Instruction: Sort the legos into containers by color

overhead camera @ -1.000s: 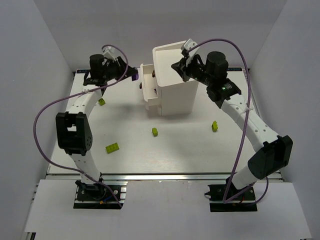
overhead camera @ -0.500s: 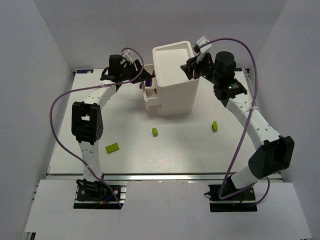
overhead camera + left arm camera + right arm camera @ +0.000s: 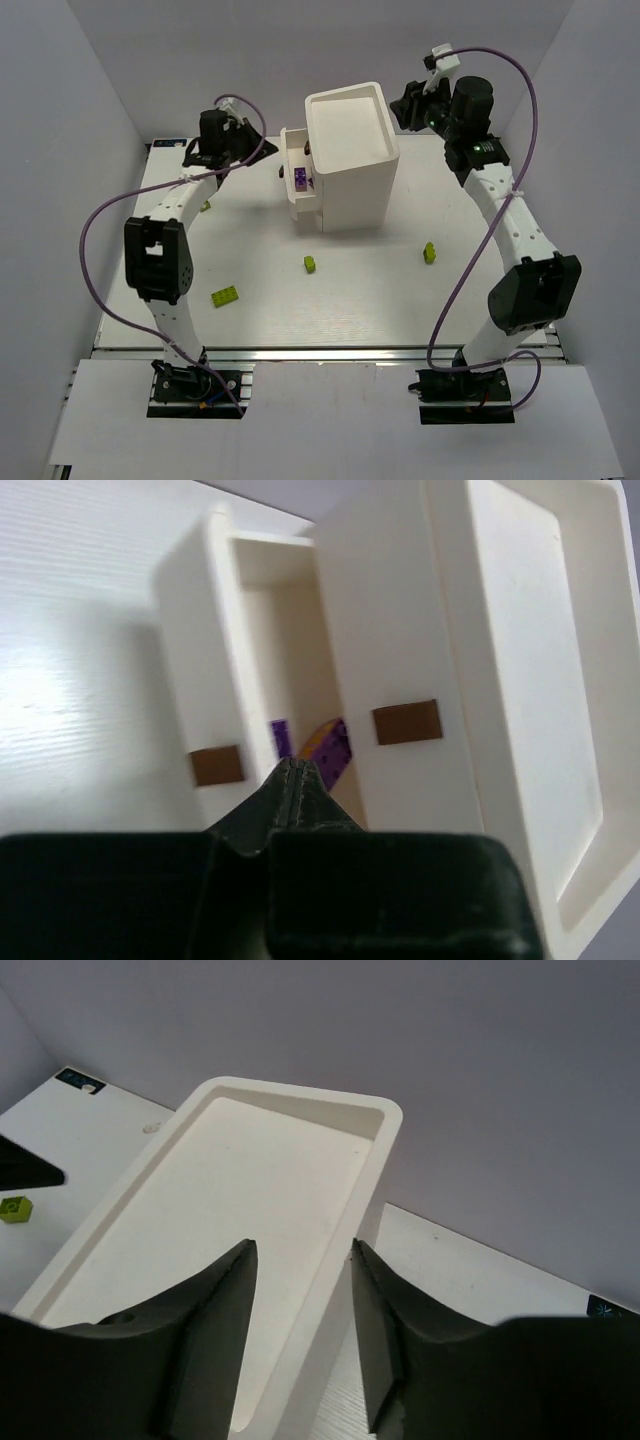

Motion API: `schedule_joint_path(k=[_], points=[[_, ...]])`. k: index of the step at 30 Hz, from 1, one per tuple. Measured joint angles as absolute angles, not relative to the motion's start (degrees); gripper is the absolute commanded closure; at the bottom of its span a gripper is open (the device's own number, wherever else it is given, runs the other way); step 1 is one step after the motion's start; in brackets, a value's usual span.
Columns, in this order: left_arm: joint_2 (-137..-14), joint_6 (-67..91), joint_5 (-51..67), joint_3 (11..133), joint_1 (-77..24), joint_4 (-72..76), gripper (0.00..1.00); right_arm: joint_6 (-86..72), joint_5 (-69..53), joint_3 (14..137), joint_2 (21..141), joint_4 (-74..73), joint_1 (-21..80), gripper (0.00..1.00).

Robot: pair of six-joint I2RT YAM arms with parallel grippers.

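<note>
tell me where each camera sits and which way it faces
Top external: fixed above and behind the bases, looking down on the table, white cabinet and lime legos; both arms show.
Left wrist: on the left arm, facing the open drawer holding purple legos; shut left end effector at the bottom.
Right wrist: on the right arm, looking down at the cabinet's top past the open right end effector.
Shared: top external and left wrist both show the drawer's purple legos.

1. White desk with a finely ribbed top.
2. Pale grey walls stand at its left, back and right.
3. Metal rail runs along its near edge.
4. White panel lies just beyond the rail.
5. Small dark sticker sits at a far corner.
</note>
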State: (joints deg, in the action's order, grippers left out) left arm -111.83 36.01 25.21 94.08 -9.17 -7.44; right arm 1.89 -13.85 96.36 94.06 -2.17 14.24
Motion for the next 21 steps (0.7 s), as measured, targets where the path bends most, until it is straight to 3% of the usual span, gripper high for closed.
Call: schedule_joint_path(k=[4, 7, 12, 15, 18, 19, 21], points=[[-106.13, 36.91, 20.62, 88.66, -6.22, -7.68, 0.66, -0.51, -15.03, 101.67, 99.61, -4.99, 12.86, 0.32], [-104.92, 37.45, 18.83, 86.43, -4.51, -7.22, 0.64, -1.5, -17.04, 107.46, 106.15, -7.86, 12.1, 0.27], [-107.68, 37.63, 19.07, 84.82, -4.51, -7.11, 0.63, -1.32, -17.91, 114.98, 115.48, -13.3, 11.94, 0.28], [-111.66, 38.02, 20.29, 85.25, -5.06, -6.85, 0.63, -1.56, -18.35, 115.04, 117.21, -15.29, 11.86, 0.34], [-116.88, 38.65, 22.11, 87.72, -5.78, -6.83, 0.64, -1.3, -19.33, 115.74, 117.25, -16.12, 12.1, 0.52], [-118.58, 38.89, 22.74, 88.82, -6.02, -6.79, 0.64, -1.48, -19.77, 115.81, 117.25, -16.25, 12.14, 0.62], [-121.71, 39.31, 24.18, 90.91, -6.59, -6.39, 0.64, -2.02, -17.65, 116.2, 117.25, -16.27, 12.19, 0.7]])
